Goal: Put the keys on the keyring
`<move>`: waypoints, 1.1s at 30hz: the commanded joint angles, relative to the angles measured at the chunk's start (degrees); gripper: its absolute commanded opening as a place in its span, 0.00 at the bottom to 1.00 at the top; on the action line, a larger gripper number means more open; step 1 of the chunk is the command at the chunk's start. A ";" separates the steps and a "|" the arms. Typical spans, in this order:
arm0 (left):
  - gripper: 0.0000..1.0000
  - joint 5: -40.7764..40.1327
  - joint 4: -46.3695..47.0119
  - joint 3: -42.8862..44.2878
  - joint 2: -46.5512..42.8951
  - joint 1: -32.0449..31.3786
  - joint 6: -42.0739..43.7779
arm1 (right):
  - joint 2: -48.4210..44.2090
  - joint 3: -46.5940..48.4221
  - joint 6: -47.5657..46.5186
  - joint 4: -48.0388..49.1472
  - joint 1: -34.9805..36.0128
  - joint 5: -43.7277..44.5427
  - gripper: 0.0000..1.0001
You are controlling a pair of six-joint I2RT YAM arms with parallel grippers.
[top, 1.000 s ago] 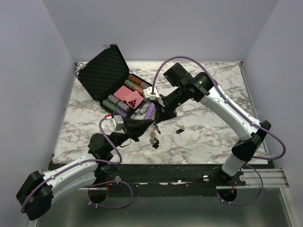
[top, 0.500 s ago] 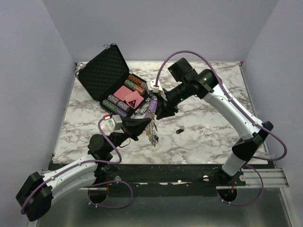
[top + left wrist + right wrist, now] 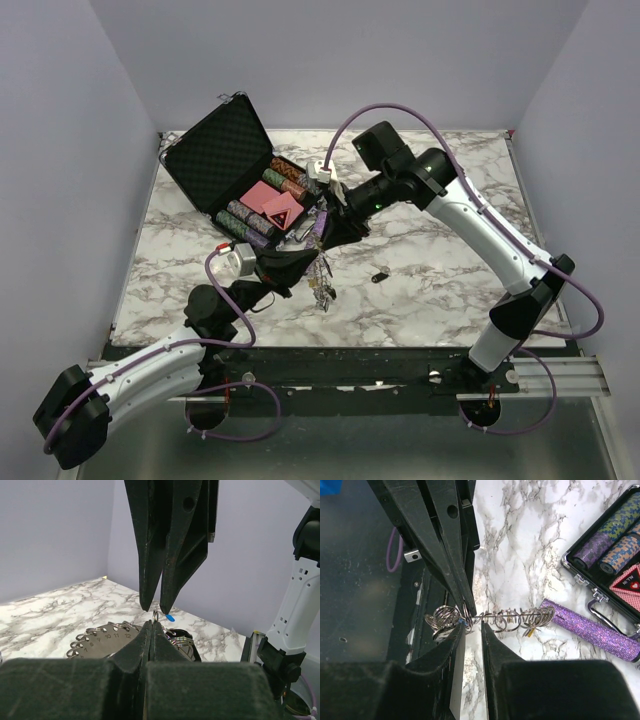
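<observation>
now right jaws closer above the keyring [image 3: 509, 618]

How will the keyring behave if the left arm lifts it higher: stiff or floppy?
Probably floppy: the keys on the keyring hang loose below the left gripper, so expect swinging. Likely heavy for its size, since it is densely strung with metal.

Numbers 9–12 — keyring [image 3: 100, 641]; maybe "ALL IN" — red triangle [image 3: 628, 583].

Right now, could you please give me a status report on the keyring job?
Left gripper shut on silver metal keyring. Right gripper slightly open at its rim. Small dark key loose on table. Nothing blocking.
</observation>
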 commanded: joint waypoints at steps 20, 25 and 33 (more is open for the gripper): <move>0.00 -2.13 5.34 0.10 0.34 0.08 -0.80 | 2.12 -1.45 -0.98 0.22 0.07 -4.07 0.26; 0.00 -2.13 5.70 0.10 0.43 0.08 -0.98 | 2.48 -1.19 -1.06 0.31 0.24 -3.98 0.15; 0.00 -1.51 3.77 0.10 0.26 0.26 -0.72 | 2.30 0.13 -5.02 -2.33 0.24 -4.24 0.00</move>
